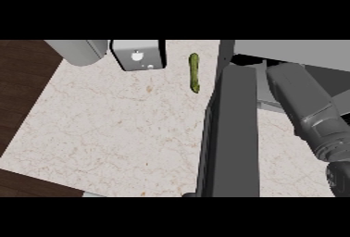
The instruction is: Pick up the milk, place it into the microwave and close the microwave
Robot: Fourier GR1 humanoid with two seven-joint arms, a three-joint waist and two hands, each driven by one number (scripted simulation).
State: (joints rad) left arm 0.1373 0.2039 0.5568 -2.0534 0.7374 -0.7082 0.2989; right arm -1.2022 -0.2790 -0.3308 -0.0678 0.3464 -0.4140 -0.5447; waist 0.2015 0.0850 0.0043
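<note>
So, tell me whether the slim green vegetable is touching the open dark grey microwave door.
Apart. The head view shows a strip of pale counter between the slim green vegetable and the dark grey microwave door.

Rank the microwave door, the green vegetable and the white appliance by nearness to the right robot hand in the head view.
From the right robot hand, at the upper right:
1. microwave door, just to its left.
2. green vegetable, upper middle.
3. white appliance, top left.

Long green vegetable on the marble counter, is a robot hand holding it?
No, the long green vegetable lies bare on the pale marble counter, left of the dark grey microwave door.
</note>
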